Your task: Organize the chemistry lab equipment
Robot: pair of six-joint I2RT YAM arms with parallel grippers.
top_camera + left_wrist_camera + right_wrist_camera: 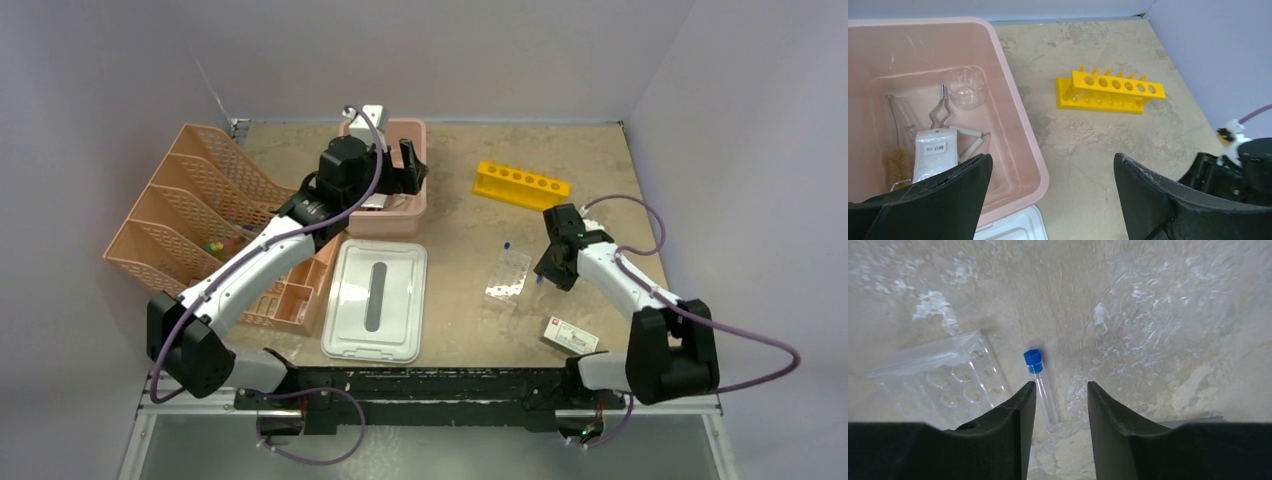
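Nearest the overhead lens, the arm bases sit at six o'clock. A smooth white lid lies just beyond them, and the pink tub is at twelve. A peach mesh organizer fills nine o'clock, and the yellow rack stands at one o'clock on the mottled, stone-like surface. From the left wrist, the left jaws gape wide and empty at the bottom edge, one black finger over the tub and the other outside its rim. Lowering like this could catch that thin plastic wall and tip or drag the tub. Inside it, at nine o'clock, lie a soft white packet, springy wire tongs, a clear round dish and a bristle brush. At one o'clock the holed rack carries a leaning glass tube. From the right wrist, the right jaws stand narrow and hold nothing, straddling a blue-capped vial that lies flat, cap toward twelve. The vial sits nearer the left finger, so a closing pinch may strike off-centre. Being smooth and cylindrical, it could roll or squirt free. A clear well tray at nine lies just beside it and might get shoved.
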